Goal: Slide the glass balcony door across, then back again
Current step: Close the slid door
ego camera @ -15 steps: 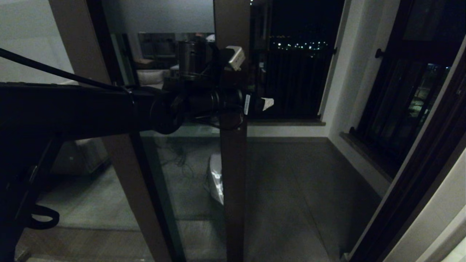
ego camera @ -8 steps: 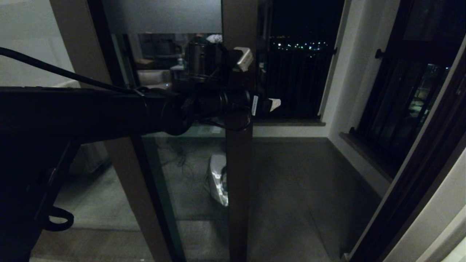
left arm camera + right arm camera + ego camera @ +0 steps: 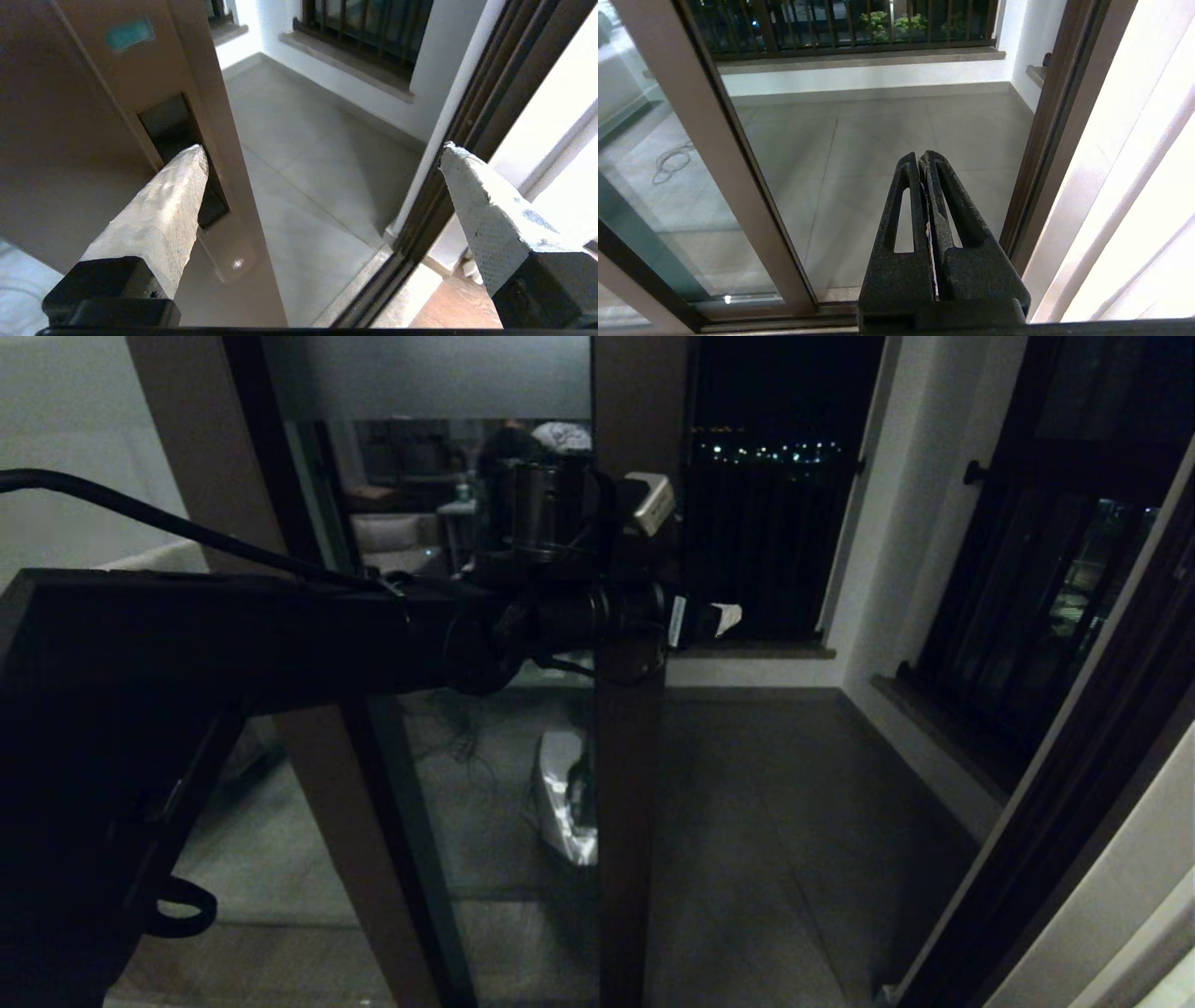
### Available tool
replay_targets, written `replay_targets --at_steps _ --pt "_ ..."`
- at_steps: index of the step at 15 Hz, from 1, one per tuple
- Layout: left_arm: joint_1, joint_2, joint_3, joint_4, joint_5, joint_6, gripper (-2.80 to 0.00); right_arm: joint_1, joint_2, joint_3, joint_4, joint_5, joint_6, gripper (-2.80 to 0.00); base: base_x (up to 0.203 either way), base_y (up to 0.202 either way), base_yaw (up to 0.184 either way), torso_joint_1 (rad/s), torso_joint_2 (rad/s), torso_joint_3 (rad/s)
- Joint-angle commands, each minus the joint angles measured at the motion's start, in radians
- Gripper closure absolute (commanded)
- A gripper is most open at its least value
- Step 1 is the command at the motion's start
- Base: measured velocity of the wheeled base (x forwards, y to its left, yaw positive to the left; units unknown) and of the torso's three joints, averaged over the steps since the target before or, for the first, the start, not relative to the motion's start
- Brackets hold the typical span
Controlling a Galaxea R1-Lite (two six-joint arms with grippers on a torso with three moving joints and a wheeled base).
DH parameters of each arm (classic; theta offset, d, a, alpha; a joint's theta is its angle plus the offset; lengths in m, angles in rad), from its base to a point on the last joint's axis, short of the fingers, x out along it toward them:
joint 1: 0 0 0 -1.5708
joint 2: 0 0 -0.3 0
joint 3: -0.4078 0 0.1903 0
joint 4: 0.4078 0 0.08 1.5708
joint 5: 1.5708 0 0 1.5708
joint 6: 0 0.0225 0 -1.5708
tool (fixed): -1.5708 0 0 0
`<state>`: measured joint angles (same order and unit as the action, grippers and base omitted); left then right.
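The glass balcony door (image 3: 627, 784) has a dark brown stile and a frosted top band (image 3: 439, 373). It stands partway across the opening. My left arm reaches across the head view to the stile at mid height. The left gripper (image 3: 686, 616) is open and straddles the stile's edge. In the left wrist view the left gripper (image 3: 324, 150) has one padded finger (image 3: 177, 186) tucked into the recessed pull slot (image 3: 170, 121). The other finger (image 3: 472, 196) hangs free over the opening. My right gripper (image 3: 921, 156) is shut and empty, held low in front of the doorway, apart from the door (image 3: 714, 163).
A fixed brown-framed pane (image 3: 308, 756) stands to the left, behind my arm. The dark door jamb (image 3: 1074, 803) bounds the opening on the right. Beyond lie the tiled balcony floor (image 3: 747, 821) and black-framed windows with railing bars (image 3: 1027, 588).
The door's stile and my left gripper have moved together to the right, narrowing the gap to the jamb. The finger has stayed in the pull slot.
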<state>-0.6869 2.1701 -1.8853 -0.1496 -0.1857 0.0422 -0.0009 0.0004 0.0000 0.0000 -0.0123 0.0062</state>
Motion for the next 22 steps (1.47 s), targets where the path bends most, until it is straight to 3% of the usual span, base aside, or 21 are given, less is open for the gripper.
replay_targets --at_steps 1,16,22 --pt "-0.018 0.020 -0.002 -0.004 0.009 0.001 -2.80 -0.001 0.000 0.000 0.000 0.000 0.000 0.00 0.000 0.000 0.000 0.000 0.00 0.000" --pt "-0.048 0.012 -0.006 -0.004 0.031 -0.001 -2.80 -0.001 0.000 0.000 0.000 0.000 0.000 0.00 0.000 0.000 0.000 0.000 0.00 0.000" --pt "-0.053 -0.377 0.317 -0.003 0.043 0.001 -2.80 -0.001 0.000 0.000 0.000 0.000 0.001 0.00 0.000 0.000 0.000 0.000 0.00 0.000"
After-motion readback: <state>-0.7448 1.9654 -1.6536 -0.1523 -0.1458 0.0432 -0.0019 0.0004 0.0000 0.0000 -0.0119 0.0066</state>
